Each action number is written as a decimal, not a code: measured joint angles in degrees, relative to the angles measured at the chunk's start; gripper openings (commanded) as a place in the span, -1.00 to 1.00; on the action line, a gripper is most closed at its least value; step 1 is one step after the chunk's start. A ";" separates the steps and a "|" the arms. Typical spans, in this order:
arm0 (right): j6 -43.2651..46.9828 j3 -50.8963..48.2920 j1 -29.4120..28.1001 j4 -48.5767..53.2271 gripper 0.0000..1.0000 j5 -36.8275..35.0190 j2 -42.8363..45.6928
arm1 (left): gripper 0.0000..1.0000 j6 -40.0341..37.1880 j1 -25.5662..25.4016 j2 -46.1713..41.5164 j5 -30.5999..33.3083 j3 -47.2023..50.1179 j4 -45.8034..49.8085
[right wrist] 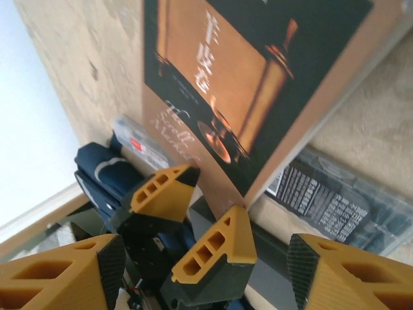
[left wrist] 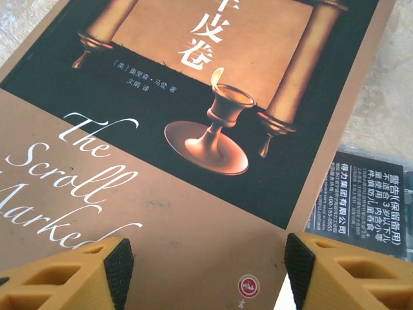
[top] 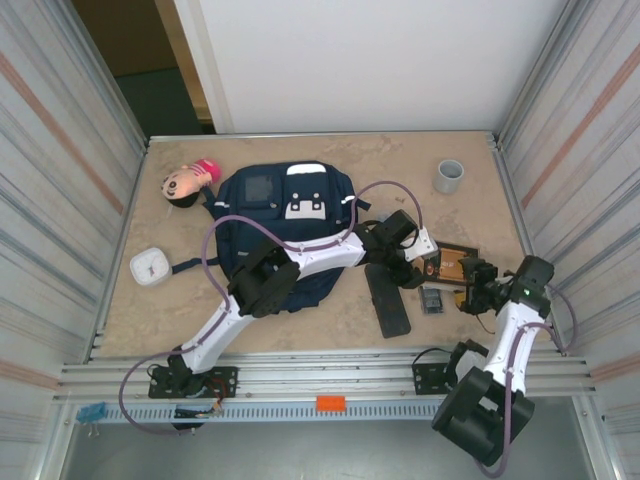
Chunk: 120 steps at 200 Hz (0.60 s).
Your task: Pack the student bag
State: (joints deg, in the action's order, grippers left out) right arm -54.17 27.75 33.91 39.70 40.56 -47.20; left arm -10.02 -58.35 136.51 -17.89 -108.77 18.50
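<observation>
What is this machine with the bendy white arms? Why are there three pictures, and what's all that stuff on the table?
It is a robot: a left arm and a right arm bolted at the near edge of the table. One picture looks down from above. The other two come from a small camera on each wrist: one shows the left fingers, one the right fingers, yellow and close up. On the table lie a navy backpack, a doll's head, a small white clock, a grey cup, a long black case, a dark box and a brown book with a candle on its cover. The right fingers hover open by the book. The left fingers hold its edge.
</observation>
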 measured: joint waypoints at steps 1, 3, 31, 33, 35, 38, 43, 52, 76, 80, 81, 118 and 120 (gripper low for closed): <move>-0.26 -0.15 -0.28 -0.11 0.38 -0.04 0.02 | 0.31 -0.02 0.00 0.00 0.00 0.00 0.00; -0.50 -0.39 -0.68 -0.28 0.38 -0.09 0.09 | 0.31 -0.09 0.00 0.00 0.02 0.00 0.00; -3.98 -2.71 -5.62 -3.10 0.39 -1.14 -0.02 | 0.31 -0.17 0.11 0.00 0.20 0.00 0.02; -4.26 -2.84 -5.92 -3.28 0.39 -1.29 -0.11 | 0.31 -0.17 0.11 0.00 0.22 0.02 0.02; -4.46 -2.93 -6.23 -3.56 0.39 -1.42 -0.20 | 0.31 -0.17 0.11 0.00 0.24 0.02 0.04; -4.72 -3.06 -6.58 -3.76 0.40 -1.62 -0.28 | 0.31 -0.17 0.11 0.00 0.31 0.02 0.04; -5.27 -3.26 -7.10 -4.28 0.40 -1.84 -0.48 | 0.31 -0.17 0.11 0.00 0.35 0.02 0.04; -5.86 -3.61 -7.76 -5.31 0.40 -2.25 -0.94 | 0.30 -0.15 0.11 0.00 0.35 0.02 0.04; -7.10 -4.50 -8.20 -7.76 0.40 -3.96 -2.75 | 0.30 -0.11 0.15 0.00 0.33 0.02 0.02; -7.15 -4.63 -8.20 -7.93 0.40 -4.46 -3.02 | 0.30 -0.09 0.15 0.00 0.33 0.02 0.02; -7.17 -4.66 -8.20 -7.96 0.40 -4.55 -3.04 | 0.30 -0.09 0.15 0.00 0.33 0.02 0.02; -8.28 -6.56 -8.17 -12.61 0.39 -7.96 -4.13 | 0.31 -0.04 0.26 0.00 0.26 0.02 0.02; -8.37 -6.67 -8.17 -12.98 0.39 -8.00 -4.35 | 0.30 -0.04 0.26 0.00 0.26 0.02 0.02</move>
State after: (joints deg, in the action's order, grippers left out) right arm -62.54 21.08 25.74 26.72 32.56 -51.55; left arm -10.07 -58.08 136.51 -17.63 -108.75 18.52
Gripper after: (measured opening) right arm 0.699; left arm 0.653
